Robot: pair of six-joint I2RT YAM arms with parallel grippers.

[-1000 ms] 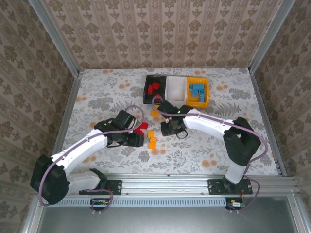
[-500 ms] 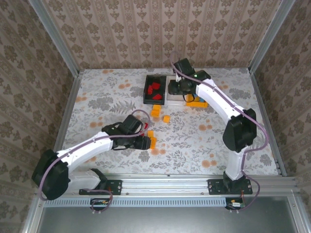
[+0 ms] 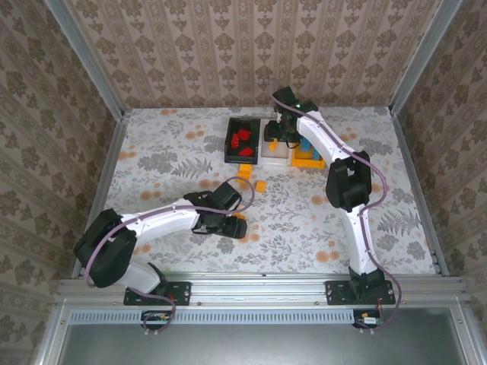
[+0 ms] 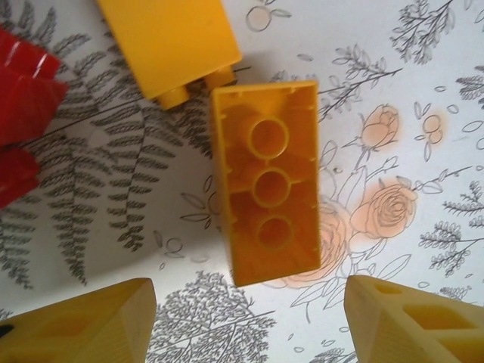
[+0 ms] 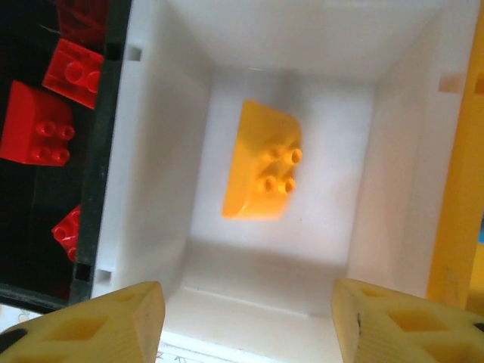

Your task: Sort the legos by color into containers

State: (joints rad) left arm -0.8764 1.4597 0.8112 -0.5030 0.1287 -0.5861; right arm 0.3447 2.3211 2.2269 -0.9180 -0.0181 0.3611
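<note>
We see the left pincer [image 4: 249,318] standing wide and empty just above the bench [image 4: 423,113]. One yellow fingertip [image 4: 98,321] sits on each side of an upturned orange brick [image 4: 265,181], which lies studs-down with its hollow underside showing. A second orange brick [image 4: 170,41] lies right at its far end (touching or just apart, we cannot tell), and loose red bricks [image 4: 23,98] lie to one side.

The right pincer [image 5: 246,302] hangs over the white tray [image 5: 159,151], likewise wide and carrying nothing. A sorted orange brick [image 5: 263,160] rests studs-up on that tray's floor, and the black tray [image 5: 102,189] alongside holds sorted red bricks [image 5: 38,132].

We judge the upturned brick to be light, rigid and hard to damage, but its plastic walls look smooth and slick. The best hold seems to be across the two long sides at mid-length, where the jaws already line up. A grip nearer an end could let it swivel out or nudge the neighbour
</note>
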